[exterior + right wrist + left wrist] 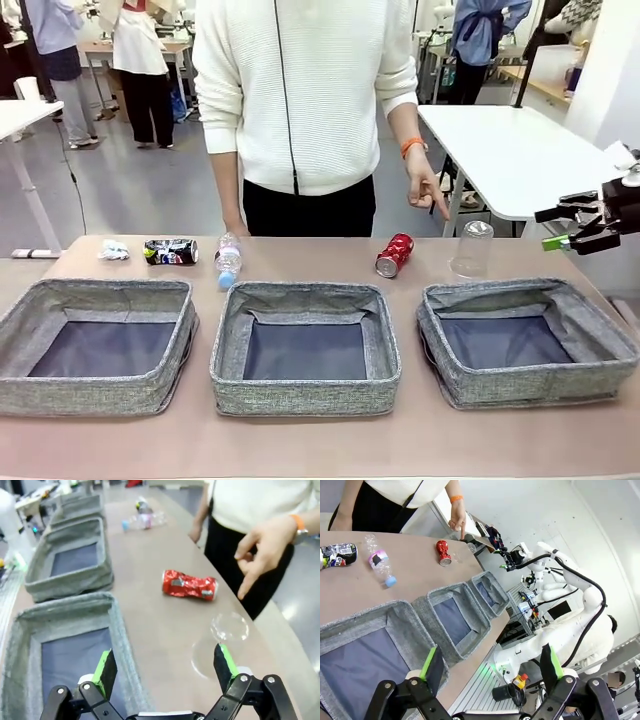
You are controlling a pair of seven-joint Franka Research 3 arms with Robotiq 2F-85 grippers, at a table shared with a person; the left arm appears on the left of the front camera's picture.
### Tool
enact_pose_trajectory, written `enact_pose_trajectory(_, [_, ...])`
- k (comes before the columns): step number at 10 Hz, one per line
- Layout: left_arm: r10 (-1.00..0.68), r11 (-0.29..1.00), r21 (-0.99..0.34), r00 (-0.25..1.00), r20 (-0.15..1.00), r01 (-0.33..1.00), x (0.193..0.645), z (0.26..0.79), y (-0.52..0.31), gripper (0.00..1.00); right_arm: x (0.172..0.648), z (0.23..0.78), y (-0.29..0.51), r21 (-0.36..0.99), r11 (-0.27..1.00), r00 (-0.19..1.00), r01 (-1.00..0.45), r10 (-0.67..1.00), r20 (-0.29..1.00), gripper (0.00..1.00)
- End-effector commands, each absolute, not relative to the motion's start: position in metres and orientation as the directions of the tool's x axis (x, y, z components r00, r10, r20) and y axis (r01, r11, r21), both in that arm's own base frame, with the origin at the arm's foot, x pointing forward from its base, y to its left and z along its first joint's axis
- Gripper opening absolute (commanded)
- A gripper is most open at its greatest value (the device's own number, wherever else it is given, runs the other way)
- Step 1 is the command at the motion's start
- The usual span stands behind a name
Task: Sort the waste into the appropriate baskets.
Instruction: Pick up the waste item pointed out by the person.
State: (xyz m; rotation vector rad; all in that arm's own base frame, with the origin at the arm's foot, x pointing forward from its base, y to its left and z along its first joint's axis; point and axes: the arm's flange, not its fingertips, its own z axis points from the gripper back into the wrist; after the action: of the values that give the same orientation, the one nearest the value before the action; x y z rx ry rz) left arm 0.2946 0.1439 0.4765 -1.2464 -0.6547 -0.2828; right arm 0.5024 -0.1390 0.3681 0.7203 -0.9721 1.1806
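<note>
Along the table's far edge lie a white paper wad (113, 250), a crushed dark blue can (171, 251), a clear blue-capped bottle (228, 260), a crushed red can (394, 254) and an upside-down clear cup (472, 248). Three grey baskets stand in a row: left (100, 292), middle (300, 395), right (520, 385). My right gripper (548, 228) hovers open above the table's right end, past the right basket. Its wrist view shows the cup (227, 635) and red can (189, 585) ahead of the open gripper (165, 667). My left gripper (490, 665) is open, high up, off to the side of the left basket (395, 615).
A person in a white sweater stands at the far side, one hand (428, 190) pointing down between the red can and the cup. Bare table runs in front of the baskets. A white table (520, 150) stands behind on the right.
</note>
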Motion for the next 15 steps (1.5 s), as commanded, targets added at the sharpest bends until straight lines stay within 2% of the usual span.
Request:
enact_pose_trajectory(1, [0.156,0.3,-0.771,0.768,0.621,0.561,0.295,0.479,0.143,1.0,0.555,0.343,-0.151,-0.058,0.249,0.037,-0.967,0.358,0.933,1.0])
enact_pose_trajectory(3, [0.156,0.3,-0.771,0.768,0.621,0.561,0.295,0.479,0.143,1.0,0.581,0.325,-0.151,-0.027,0.329,0.106,-0.944,0.381,0.919,1.0])
enact_pose_trajectory(5, [0.156,0.3,-0.771,0.768,0.621,0.561,0.295,0.479,0.143,1.0,0.599,0.306,-0.149,-0.021,0.346,0.127,-0.938,0.4,0.908,1.0])
enact_pose_trajectory(10, [0.156,0.3,-0.771,0.768,0.621,0.561,0.295,0.479,0.143,1.0,0.622,0.278,-0.12,0.086,0.289,0.21,-0.954,0.435,0.875,1.0])
enact_pose_trajectory(15, [0.156,0.3,-0.771,0.768,0.621,0.561,0.295,0.479,0.143,1.0,0.628,0.267,-0.077,0.133,0.228,0.223,-0.965,0.433,0.873,1.0])
